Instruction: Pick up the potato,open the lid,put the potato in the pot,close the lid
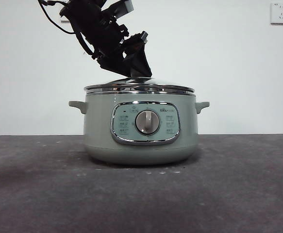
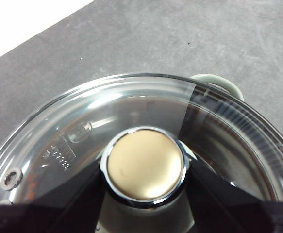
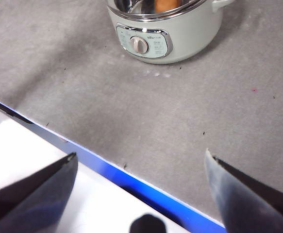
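Lid [image 1: 139, 88] was seated on pot [image 1: 140, 127], potato [image 3: 166, 5] inside; left gripper [image 2: 145, 167] was clamped on knob [image 2: 145, 165]. Release judged next. Right gripper [image 3: 141, 189] was spread, empty.

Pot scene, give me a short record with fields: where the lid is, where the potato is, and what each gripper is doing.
lid: seated on the pot, rim level
potato: orange shape inside the pot, seen through the glass
left gripper: at the lid's knob, one jaw on each side
right gripper: open, holding nothing, back at the table's edge away from the pot
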`<control>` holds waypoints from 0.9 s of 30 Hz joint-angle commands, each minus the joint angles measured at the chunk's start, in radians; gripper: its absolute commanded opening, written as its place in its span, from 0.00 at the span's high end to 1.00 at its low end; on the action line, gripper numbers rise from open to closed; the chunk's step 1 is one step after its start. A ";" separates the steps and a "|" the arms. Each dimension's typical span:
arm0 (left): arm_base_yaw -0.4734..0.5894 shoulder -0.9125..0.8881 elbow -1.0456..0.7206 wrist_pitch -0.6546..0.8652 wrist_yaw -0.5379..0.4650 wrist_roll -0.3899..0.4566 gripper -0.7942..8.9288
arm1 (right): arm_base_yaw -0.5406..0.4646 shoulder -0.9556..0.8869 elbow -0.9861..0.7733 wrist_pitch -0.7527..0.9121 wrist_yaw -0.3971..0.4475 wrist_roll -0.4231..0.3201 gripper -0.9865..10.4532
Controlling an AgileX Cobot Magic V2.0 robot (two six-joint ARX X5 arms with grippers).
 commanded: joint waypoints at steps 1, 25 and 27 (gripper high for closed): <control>0.000 -0.007 0.015 0.038 0.010 -0.005 0.93 | 0.000 -0.003 -0.009 -0.026 0.004 0.006 0.53; -0.005 0.034 0.015 0.014 0.011 -0.010 0.93 | 0.000 -0.003 -0.009 -0.026 0.005 0.000 0.53; -0.005 0.034 0.015 -0.012 0.011 -0.010 0.93 | 0.000 -0.003 -0.009 -0.026 0.005 0.000 0.53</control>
